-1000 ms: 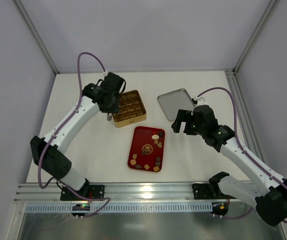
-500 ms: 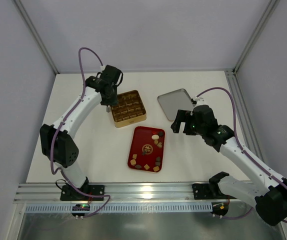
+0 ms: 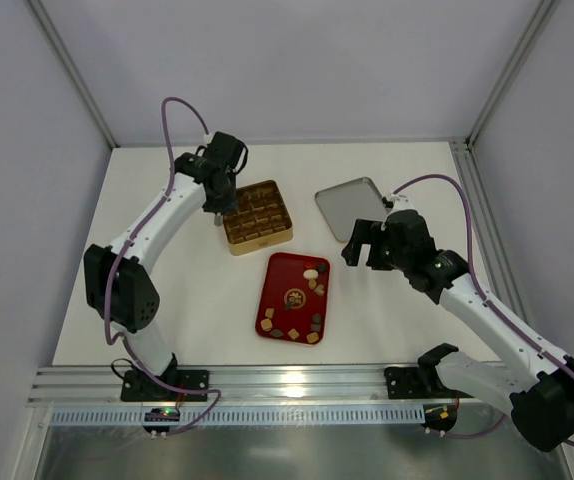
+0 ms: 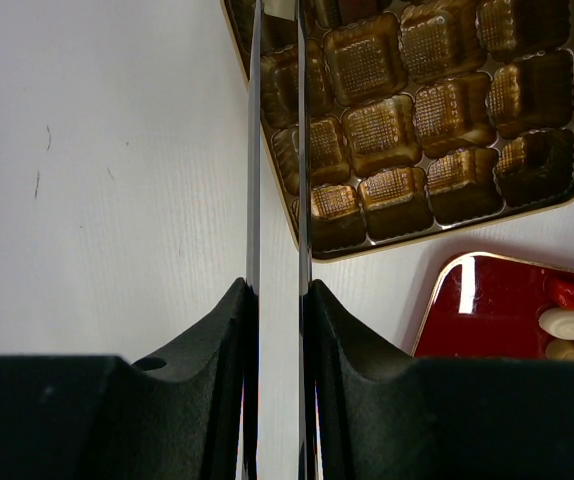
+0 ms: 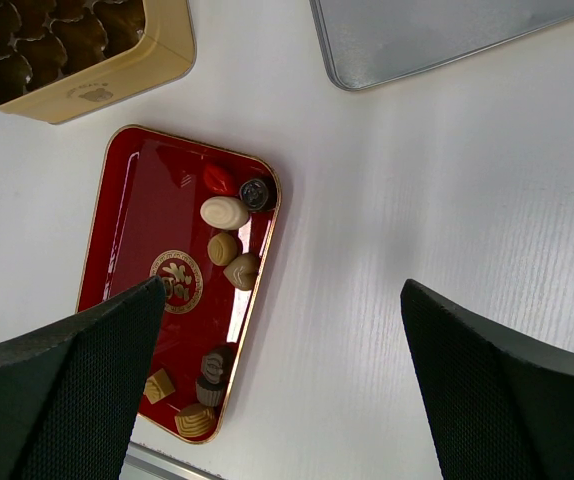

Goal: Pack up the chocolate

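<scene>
The chocolate, several small brown, tan and cream pieces, lies in the red tray; a cream oval and tan pieces show in the right wrist view. My left gripper is shut on thin metal tongs, whose two blades reach along the left edge of the gold box. The box's compartments look mostly empty. My right gripper hangs open above the table, just right of the tray, holding nothing.
A silver lid lies upside down at the back right, behind the right gripper. The gold box stands just behind the red tray. An aluminium rail runs along the near table edge.
The left arm has carried the tongs a little back along the box's left side. The right arm has not moved.
</scene>
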Robot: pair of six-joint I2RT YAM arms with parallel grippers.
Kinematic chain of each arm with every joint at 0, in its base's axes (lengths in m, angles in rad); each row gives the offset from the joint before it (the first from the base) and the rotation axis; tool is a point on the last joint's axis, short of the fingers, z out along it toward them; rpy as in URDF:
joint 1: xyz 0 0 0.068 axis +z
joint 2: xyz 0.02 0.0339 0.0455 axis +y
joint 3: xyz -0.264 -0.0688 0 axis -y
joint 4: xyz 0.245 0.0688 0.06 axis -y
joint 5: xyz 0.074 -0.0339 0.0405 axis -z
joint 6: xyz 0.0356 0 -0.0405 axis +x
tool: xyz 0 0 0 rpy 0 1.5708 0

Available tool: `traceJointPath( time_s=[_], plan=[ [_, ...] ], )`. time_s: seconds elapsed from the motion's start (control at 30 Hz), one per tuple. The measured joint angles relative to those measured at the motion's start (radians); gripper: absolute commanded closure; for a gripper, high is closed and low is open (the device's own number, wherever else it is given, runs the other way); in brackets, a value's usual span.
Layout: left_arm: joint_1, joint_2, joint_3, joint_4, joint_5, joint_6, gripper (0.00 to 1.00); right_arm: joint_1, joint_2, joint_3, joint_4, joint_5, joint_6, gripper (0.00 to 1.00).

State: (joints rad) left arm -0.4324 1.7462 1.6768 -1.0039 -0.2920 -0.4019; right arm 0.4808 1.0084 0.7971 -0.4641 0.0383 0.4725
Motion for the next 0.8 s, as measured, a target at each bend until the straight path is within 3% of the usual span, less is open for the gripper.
traceJointPath(
  time_s=[0.53,0.8],
  plan=[
    [0.000,0.000,-0.009,-0.001,0.000,0.019,0.63,0.000,0.000,0.000,0.000,0.000,0.000,0.00],
    [0.000,-0.005,-0.009,-0.007,0.000,0.022,0.62,0.000,0.000,0.000,0.000,0.000,0.000,0.00]
  ],
)
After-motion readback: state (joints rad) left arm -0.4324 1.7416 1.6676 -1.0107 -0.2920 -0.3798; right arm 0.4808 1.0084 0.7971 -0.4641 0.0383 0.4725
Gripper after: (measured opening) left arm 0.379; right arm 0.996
